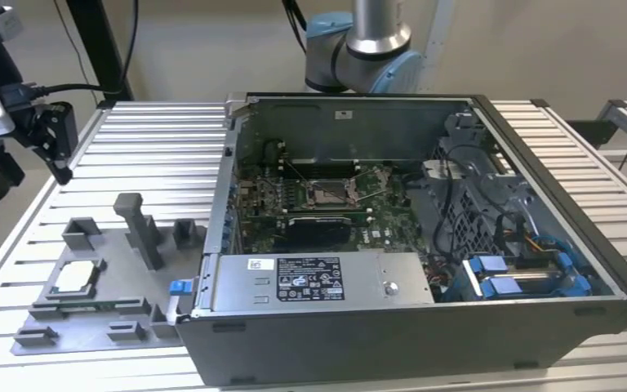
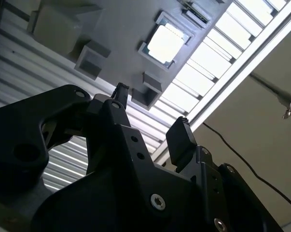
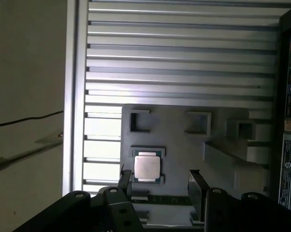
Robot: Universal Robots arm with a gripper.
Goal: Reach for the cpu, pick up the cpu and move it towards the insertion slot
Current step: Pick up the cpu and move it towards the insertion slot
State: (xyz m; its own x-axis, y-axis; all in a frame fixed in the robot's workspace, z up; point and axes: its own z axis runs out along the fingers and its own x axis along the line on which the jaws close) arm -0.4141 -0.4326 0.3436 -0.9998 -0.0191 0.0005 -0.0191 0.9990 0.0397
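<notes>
Black gripper [image 3: 159, 175] hangs over the slatted metal table [image 1: 150, 139]. Fingers apart, nothing between them. We note no contact with any part.

The cpu [image 3: 146, 167], silvery top with a thin green rim, lies flat in a square recess of the grey fixture plate [image 3: 174, 130]. In the first wrist view we see it just beyond the fingertips, nearer one finger than the other and not centred in the gap. In the second wrist view the cpu [image 2: 165, 42] lies farther ahead of the fingertips, clear of both. In the exterior view the gripper is held up over the table, and the cpu [image 1: 75, 278] sits lower and well apart from it, with open air between.

Grey upright blocks [image 1: 140, 229] stand on the fixture plate near the cpu. None touches the gripper.

The insertion slot [image 1: 328, 193] has a silver frame, a dark centre and a thin wire lever. It sits in the green board inside the open computer case [image 1: 423, 327]. We place it well apart from the gripper, with the case wall between them. We see nothing seated in the slot.
</notes>
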